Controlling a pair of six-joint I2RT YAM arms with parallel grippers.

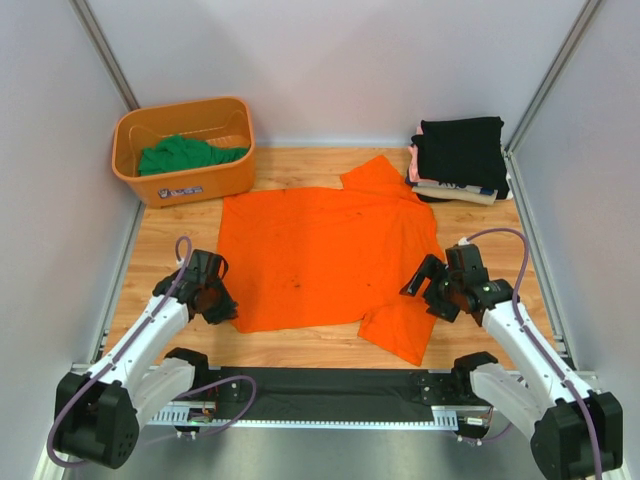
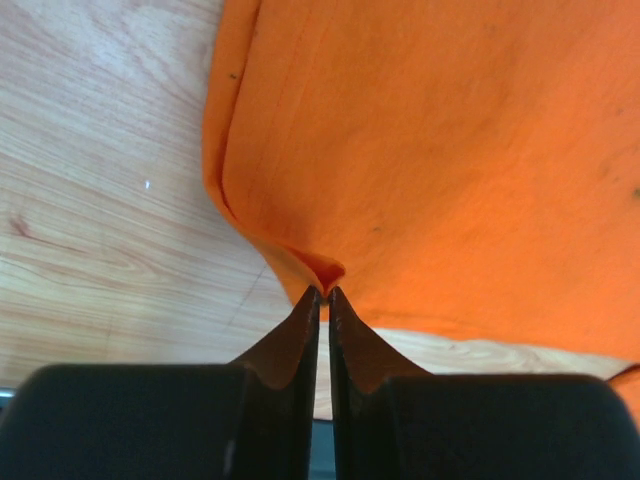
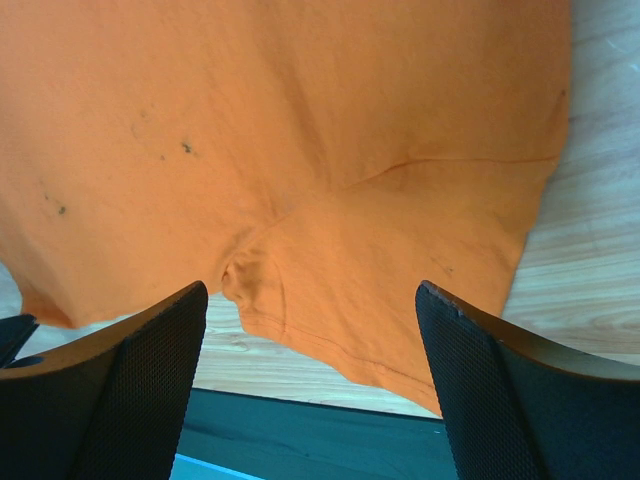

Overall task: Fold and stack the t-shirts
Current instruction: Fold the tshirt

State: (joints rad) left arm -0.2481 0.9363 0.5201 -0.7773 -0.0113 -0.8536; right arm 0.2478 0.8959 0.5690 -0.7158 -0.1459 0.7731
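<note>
T-shirts sit at three spots across the wooden table. At the far left, a green t-shirt lies crumpled inside the orange basket. Nearer the front, the left gripper is low at the near left corner of the orange t-shirt. In the left wrist view its fingers are pressed together, and the hem of the orange t-shirt puckers into a small peak right at their tips, so it is clenched on that corner. The orange t-shirt is spread flat over the middle of the table, with one sleeve toward the far right and the other at the near right. The right gripper is beside that near sleeve, its jaws spread wide and holding nothing. The right wrist view shows the sleeve seam of the orange t-shirt between its parted fingers. At the far right corner, a folded black t-shirt tops a stack of pale shirts.
</note>
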